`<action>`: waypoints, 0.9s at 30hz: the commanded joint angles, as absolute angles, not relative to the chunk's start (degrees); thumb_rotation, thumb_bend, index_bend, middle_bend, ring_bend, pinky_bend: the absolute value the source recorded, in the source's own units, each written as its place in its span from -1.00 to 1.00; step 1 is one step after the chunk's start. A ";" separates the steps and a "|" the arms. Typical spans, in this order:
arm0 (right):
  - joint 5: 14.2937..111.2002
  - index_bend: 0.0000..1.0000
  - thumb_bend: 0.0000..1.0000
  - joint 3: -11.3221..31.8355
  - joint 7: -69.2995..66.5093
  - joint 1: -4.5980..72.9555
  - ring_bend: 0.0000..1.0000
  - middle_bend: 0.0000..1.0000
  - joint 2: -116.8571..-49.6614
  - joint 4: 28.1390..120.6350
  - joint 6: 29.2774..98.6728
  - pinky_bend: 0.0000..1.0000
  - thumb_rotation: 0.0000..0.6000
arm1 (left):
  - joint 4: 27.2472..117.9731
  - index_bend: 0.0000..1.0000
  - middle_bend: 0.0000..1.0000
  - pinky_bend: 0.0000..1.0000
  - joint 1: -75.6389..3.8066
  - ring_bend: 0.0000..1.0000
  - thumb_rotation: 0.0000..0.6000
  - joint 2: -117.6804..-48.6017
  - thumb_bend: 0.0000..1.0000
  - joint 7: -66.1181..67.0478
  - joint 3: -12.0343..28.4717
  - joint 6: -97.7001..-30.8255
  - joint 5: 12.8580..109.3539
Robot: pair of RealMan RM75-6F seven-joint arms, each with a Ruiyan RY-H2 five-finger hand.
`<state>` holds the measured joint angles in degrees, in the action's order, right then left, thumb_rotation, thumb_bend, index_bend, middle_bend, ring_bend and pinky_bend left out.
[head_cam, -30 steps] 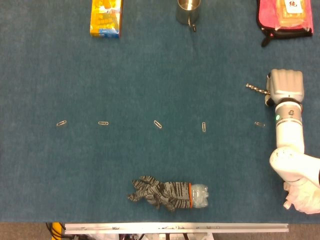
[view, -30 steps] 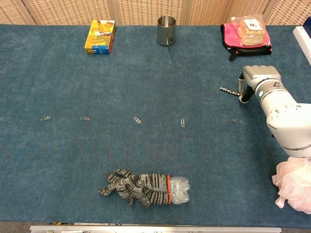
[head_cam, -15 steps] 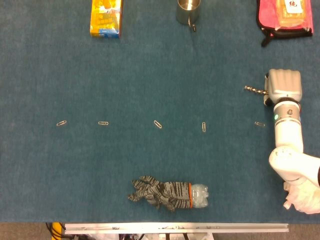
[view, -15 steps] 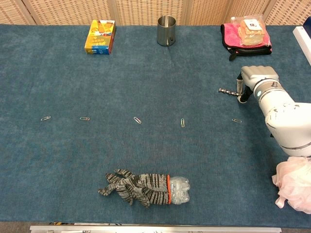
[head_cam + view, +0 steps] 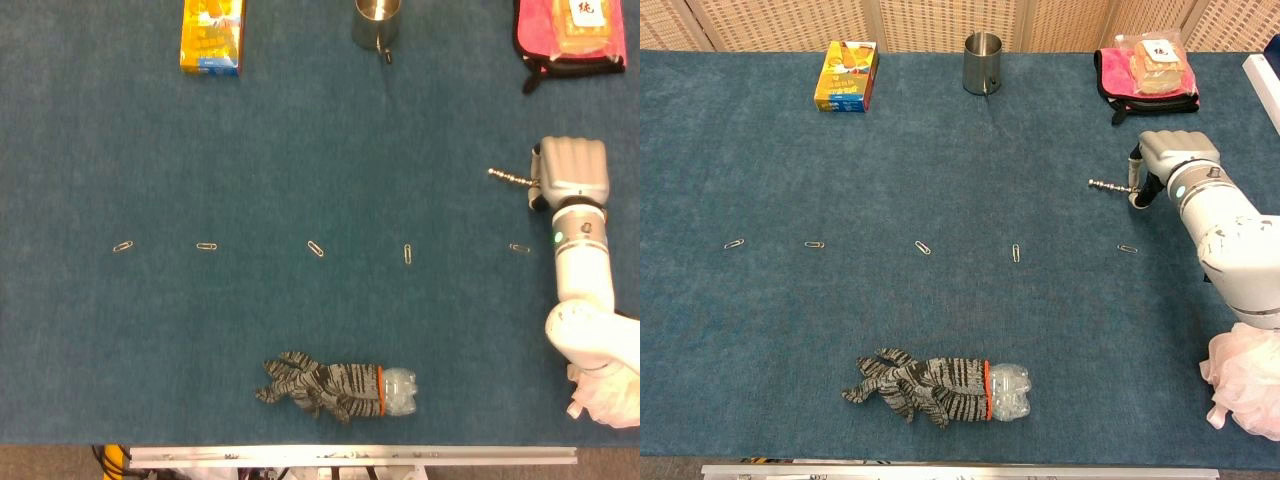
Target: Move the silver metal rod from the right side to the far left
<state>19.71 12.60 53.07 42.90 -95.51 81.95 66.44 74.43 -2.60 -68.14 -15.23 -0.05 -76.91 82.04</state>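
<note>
While right hand (image 5: 571, 172) grips silver metal rod (image 5: 511, 178) near right edge of surface (image 5: 300, 150), rod axis points left; far-left edge lies well apart.

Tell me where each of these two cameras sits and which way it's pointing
Head view: high above the table, looking almost straight down; the right robot hand and forearm show at the right edge, gripping the silver metal rod.
Chest view: lower, at the near edge, looking forward across the blue table to the wicker panels; the same right robot hand and rod show.
Shared: the steel cup, yellow box, paper clips, glove-covered bottle.
</note>
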 commanded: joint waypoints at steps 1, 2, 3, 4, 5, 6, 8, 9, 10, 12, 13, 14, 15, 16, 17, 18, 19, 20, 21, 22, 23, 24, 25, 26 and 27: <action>20.36 0.19 -0.33 12.34 52.67 42.40 1.00 1.00 -94.54 83.29 67.20 1.00 1.00 | 74.71 -0.48 -0.58 -0.12 -2.65 -0.37 1.00 -68.07 -0.24 -14.90 -0.04 -76.94 82.09; 20.63 0.19 -0.33 12.22 52.50 42.19 1.00 1.00 -94.11 83.94 67.47 1.00 1.00 | 74.86 -0.48 -0.58 -0.12 -2.68 -0.37 1.00 -68.05 -0.24 -14.72 -0.03 -76.94 82.10; 20.85 0.19 -0.33 12.13 52.35 42.02 1.00 1.00 -93.76 84.45 67.67 1.00 1.00 | 75.00 -0.48 -0.58 -0.12 -2.72 -0.37 1.00 -68.03 -0.24 -14.54 -0.01 -76.95 82.12; 21.08 0.19 -0.33 12.04 52.19 41.84 1.00 1.00 -93.39 84.98 67.87 1.00 1.00 | 75.16 -0.48 -0.58 -0.12 -2.76 -0.37 1.00 -68.00 -0.24 -14.33 0.02 -76.95 82.11; 21.36 0.19 -0.33 11.91 51.94 41.57 1.00 1.00 -92.85 85.74 68.13 1.00 1.00 | 75.41 -0.48 -0.58 -0.12 -2.80 -0.37 1.00 -67.95 -0.24 -14.04 0.06 -76.96 82.08; 21.59 0.19 -0.33 11.83 51.70 41.35 1.00 1.00 -92.42 86.33 68.27 1.00 1.00 | 75.62 -0.48 -0.58 -0.12 -2.84 -0.37 1.00 -67.91 -0.24 -13.81 0.08 -76.97 82.08; 22.18 0.20 -0.33 11.62 51.05 40.80 1.00 1.00 -91.27 87.80 68.58 1.00 1.00 | 76.14 -0.48 -0.58 -0.12 -2.90 -0.37 1.00 -67.86 -0.24 -13.15 0.11 -77.01 82.07; 22.47 0.20 -0.33 11.51 50.74 40.54 1.00 1.00 -90.72 88.47 68.68 1.00 1.00 | 76.39 -0.48 -0.58 -0.12 -2.91 -0.37 1.00 -67.84 -0.24 -12.83 0.12 -77.06 82.06; 22.77 0.20 -0.33 11.41 50.41 40.28 1.00 1.00 -90.18 89.14 68.79 1.00 1.00 | 76.63 -0.48 -0.58 -0.12 -2.93 -0.37 1.00 -67.84 -0.24 -12.50 0.14 -77.09 82.05; 23.45 0.20 -0.33 11.07 49.80 39.71 1.00 1.00 -88.92 90.60 69.09 1.00 1.00 | 77.18 -0.48 -0.58 -0.12 -3.02 -0.37 1.00 -67.86 -0.24 -11.69 0.20 -77.09 81.97; 23.76 0.20 -0.33 10.92 49.51 39.46 1.00 1.00 -88.42 91.20 69.22 1.00 1.00 | 77.44 -0.48 -0.58 -0.12 -3.09 -0.37 1.00 -67.82 -0.24 -11.32 0.25 -77.07 81.92; 24.15 0.20 -0.33 10.71 49.11 39.13 1.00 1.00 -87.76 91.96 69.33 1.00 1.00 | 77.83 -0.48 -0.58 -0.12 -3.17 -0.37 1.00 -67.83 -0.24 -10.79 0.29 -77.04 81.87; 24.44 0.20 -0.33 10.56 48.80 38.89 1.00 1.00 -87.29 92.50 69.39 1.00 1.00 | 78.11 -0.48 -0.58 -0.12 -3.22 -0.37 1.00 -67.82 -0.24 -10.40 0.33 -77.03 81.82; 24.76 0.21 -0.33 10.39 48.50 38.67 1.00 1.00 -86.86 92.99 69.45 1.00 1.00 | 78.43 -0.48 -0.58 -0.12 -3.26 -0.37 1.00 -67.82 -0.24 -10.01 0.37 -77.04 81.77; 25.08 0.21 -0.33 10.21 48.21 38.45 1.00 1.00 -86.44 93.45 69.51 1.00 1.00 | 78.72 -0.48 -0.58 -0.12 -3.29 -0.37 1.00 -67.84 -0.24 -9.62 0.39 -77.04 81.72; 25.51 0.21 -0.33 9.96 47.82 38.16 1.00 1.00 -85.92 94.07 69.53 1.00 1.00 | 79.09 -0.48 -0.58 -0.12 -3.34 -0.37 1.00 -67.87 -0.24 -9.10 0.44 -77.08 81.65; 25.82 0.22 -0.33 9.77 47.47 37.93 1.00 1.00 -85.54 94.55 69.48 1.00 1.00 | 79.39 -0.48 -0.58 -0.12 -3.35 -0.37 1.00 -67.90 -0.24 -8.72 0.46 -77.12 81.60; 26.26 0.22 -0.33 9.50 47.00 37.63 1.00 1.00 -85.02 95.21 69.35 1.00 1.00 | 79.75 -0.48 -0.58 -0.12 -3.38 -0.37 1.00 -67.94 -0.24 -8.20 0.49 -77.14 81.51; 26.59 0.22 -0.33 9.27 46.70 37.42 1.00 1.00 -84.61 95.71 69.23 1.00 1.00 | 80.01 -0.48 -0.58 -0.12 -3.40 -0.37 1.00 -67.97 -0.24 -7.82 0.52 -77.17 81.46; 26.93 0.22 -0.33 9.02 46.38 37.20 1.00 1.00 -84.21 96.21 69.16 1.00 1.00 | 80.28 -0.48 -0.58 -0.12 -3.41 -0.37 1.00 -68.00 -0.24 -7.44 0.52 -77.21 81.42; 27.38 0.22 -0.33 8.71 45.96 36.90 1.00 1.00 -83.73 96.85 69.14 1.00 1.00 | 80.64 -0.48 -0.58 -0.12 -3.41 -0.37 1.00 -68.02 -0.24 -6.93 0.54 -77.26 81.34; 27.74 0.22 -0.33 8.48 45.62 36.66 1.00 1.00 -83.40 97.33 69.18 1.00 1.00 | 80.91 -0.48 -0.58 -0.12 -3.42 -0.37 1.00 -68.04 -0.24 -6.56 0.55 -77.32 81.30; 28.15 0.22 -0.33 8.23 45.29 36.42 1.00 1.00 -83.09 97.84 69.23 1.00 1.00 | 81.18 -0.48 -0.58 -0.12 -3.41 -0.37 1.00 -68.06 -0.24 -6.20 0.57 -77.39 81.26; 28.57 0.22 -0.33 7.94 44.95 36.17 1.00 1.00 -82.82 98.35 69.26 1.00 1.00 | 81.46 -0.48 -0.58 -0.12 -3.41 -0.37 1.00 -68.07 -0.24 -5.87 0.59 -77.47 81.24; 29.15 0.22 -0.33 7.53 44.50 35.84 1.00 1.00 -82.48 99.03 69.24 1.00 1.00 | 81.83 -0.48 -0.58 -0.12 -3.42 -0.37 1.00 -68.10 -0.24 -5.43 0.62 -77.57 81.21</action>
<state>28.53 8.03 45.05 36.29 -82.91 98.37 69.24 81.59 -3.41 -68.06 -5.67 0.58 -77.47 81.26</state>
